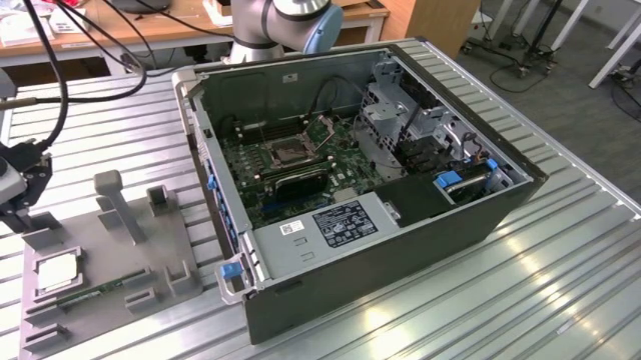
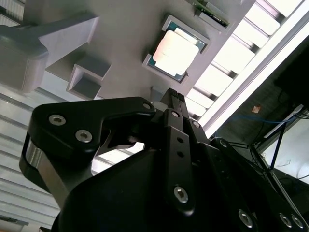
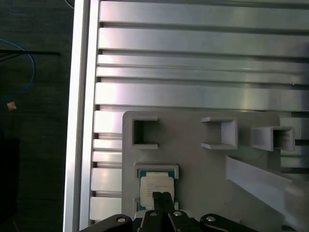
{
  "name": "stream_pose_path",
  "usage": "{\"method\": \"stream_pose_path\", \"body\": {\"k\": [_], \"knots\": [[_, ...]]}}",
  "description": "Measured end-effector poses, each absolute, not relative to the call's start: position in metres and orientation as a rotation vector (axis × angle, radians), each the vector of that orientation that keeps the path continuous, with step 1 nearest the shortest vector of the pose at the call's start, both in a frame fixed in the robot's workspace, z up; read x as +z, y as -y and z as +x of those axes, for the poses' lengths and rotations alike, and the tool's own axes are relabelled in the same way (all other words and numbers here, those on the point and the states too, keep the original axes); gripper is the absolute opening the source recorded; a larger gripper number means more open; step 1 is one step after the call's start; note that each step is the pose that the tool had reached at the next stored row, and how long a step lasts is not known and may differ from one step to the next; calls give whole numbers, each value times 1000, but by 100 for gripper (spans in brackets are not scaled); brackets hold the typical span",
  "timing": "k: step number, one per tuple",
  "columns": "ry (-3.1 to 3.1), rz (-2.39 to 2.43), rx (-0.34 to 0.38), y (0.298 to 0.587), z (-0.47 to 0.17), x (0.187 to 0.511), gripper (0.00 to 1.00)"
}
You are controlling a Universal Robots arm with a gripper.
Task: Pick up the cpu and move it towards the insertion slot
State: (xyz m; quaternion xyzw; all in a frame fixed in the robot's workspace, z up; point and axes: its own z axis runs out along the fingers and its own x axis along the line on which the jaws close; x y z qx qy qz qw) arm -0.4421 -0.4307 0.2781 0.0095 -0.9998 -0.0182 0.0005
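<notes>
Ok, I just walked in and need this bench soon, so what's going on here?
A robot arm is working on the cpu, which lies flat in its recess on the grey fixture plate, beside the open computer case. The claw hangs above the chip with its fingers together, holding nothing. The insertion slot sits on the board inside the case, to the exterior view's right of the plate. The chip has not been picked up yet.

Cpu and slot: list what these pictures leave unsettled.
Cpu: one edge hidden behind the gripper in the first wrist view.
Slot: too small in the exterior view to make out its inside.
Gripper: partly cut off by the exterior view's left edge.
</notes>
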Motion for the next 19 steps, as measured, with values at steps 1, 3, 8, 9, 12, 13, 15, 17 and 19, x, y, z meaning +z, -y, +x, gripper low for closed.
{"method": "stream_pose_path", "body": {"k": [1,3,8,9,12,13,15,17,19], "knots": [[3140,30,-57,431,-442,277,11],[3140,30,-57,431,-442,275,11],[3140,30,-57,431,-442,274,11],[3140,30,-57,431,-442,274,11],[3140,30,-57,431,-442,274,11],[3140,30,-57,432,-442,274,11],[3140,30,-57,432,-442,274,11],[3140,30,-57,433,-442,274,11],[3140,30,-57,434,-442,274,11]]}}
